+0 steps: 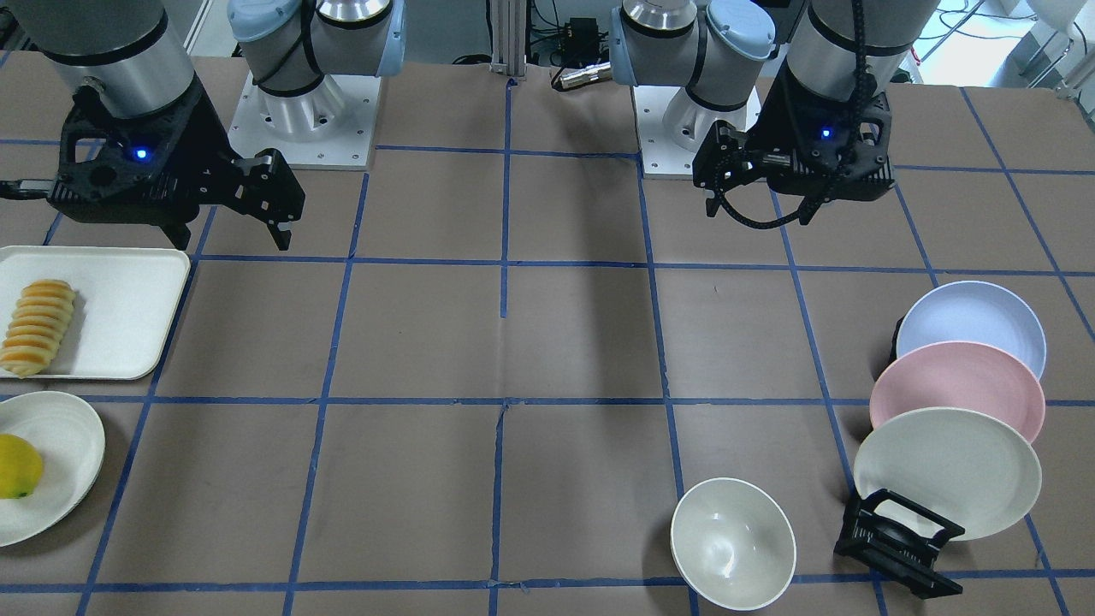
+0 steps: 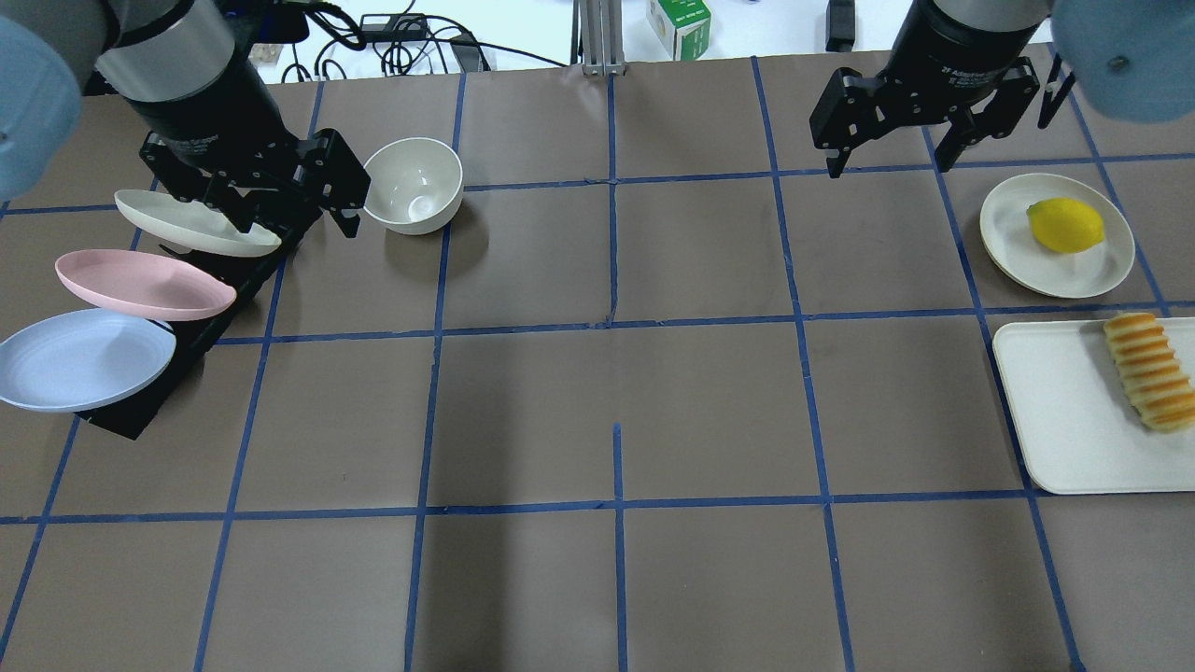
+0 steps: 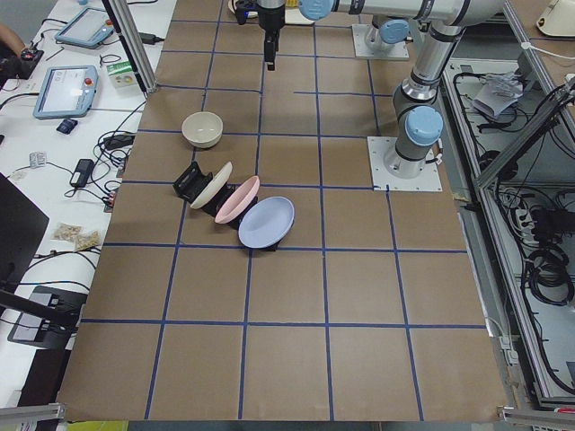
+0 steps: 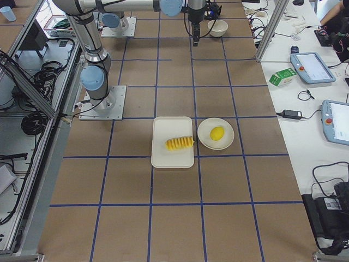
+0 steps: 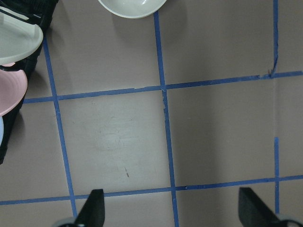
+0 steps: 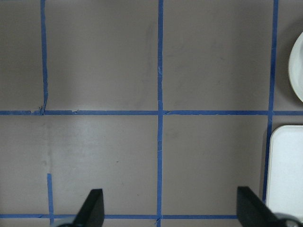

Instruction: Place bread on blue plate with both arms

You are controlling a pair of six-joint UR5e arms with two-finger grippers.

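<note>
The bread (image 2: 1150,371) lies on a white tray (image 2: 1064,420) at the table's right side; it also shows in the front view (image 1: 38,328). The blue plate (image 2: 84,359) leans in a black rack (image 2: 196,336) at the left, nearest of three plates, and shows in the front view (image 1: 971,327). My left gripper (image 2: 301,227) is open and empty, held above the table by the rack's far end. My right gripper (image 2: 887,166) is open and empty, held high over the far right, well away from the bread. Both wrist views show only bare table between the fingers.
A pink plate (image 2: 145,285) and a cream plate (image 2: 196,224) lean in the same rack. A white bowl (image 2: 413,185) stands close to the right of the left gripper. A lemon (image 2: 1064,224) lies on a cream plate (image 2: 1102,266) beyond the tray.
</note>
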